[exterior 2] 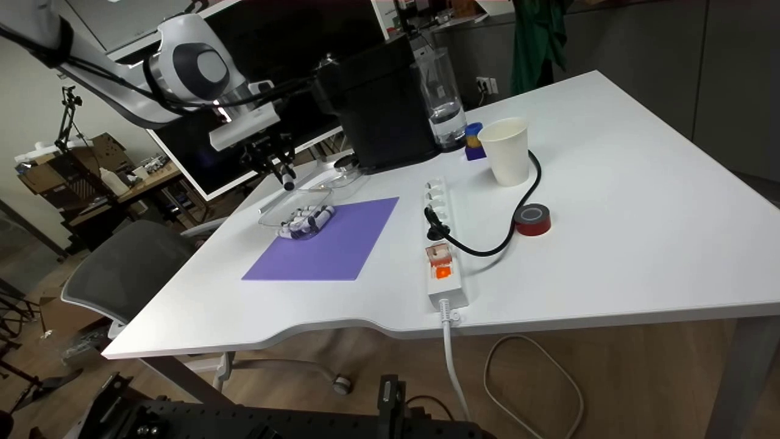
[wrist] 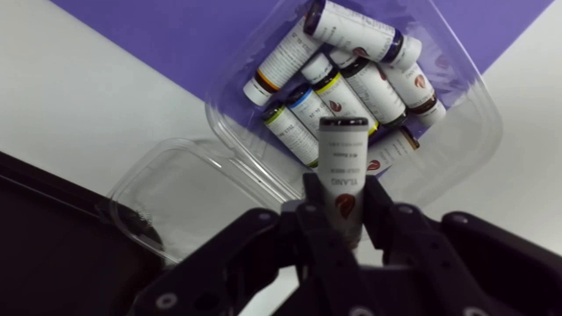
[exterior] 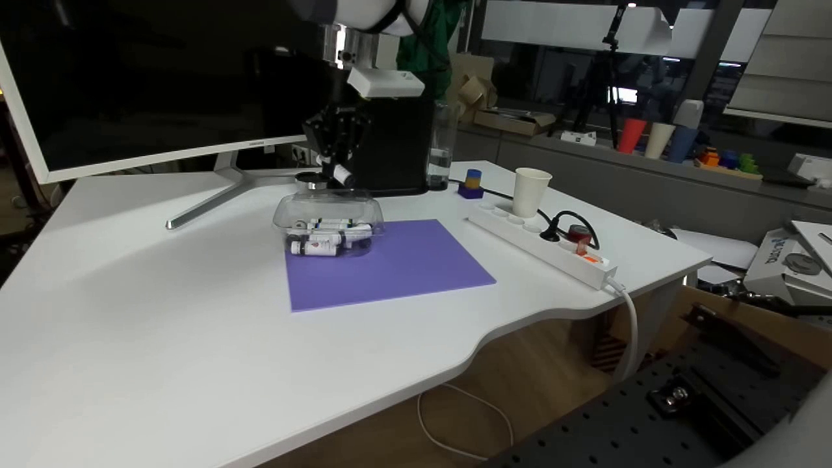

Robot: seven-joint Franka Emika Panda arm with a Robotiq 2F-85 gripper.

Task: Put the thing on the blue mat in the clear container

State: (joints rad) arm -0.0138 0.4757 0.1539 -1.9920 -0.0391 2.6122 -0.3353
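White-labelled cylindrical bottle (wrist: 342,158) is pinched in the black two-fingered gripper (wrist: 344,189), long axis slanting down, dark end lowest, toward the clear plastic container (wrist: 476,116).

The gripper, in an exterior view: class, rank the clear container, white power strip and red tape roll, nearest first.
1. Clear container: lower than the gripper, partly on the purple mat.
2. White power strip: right of the mat in this view.
3. Red tape roll: farther right, past the strip.
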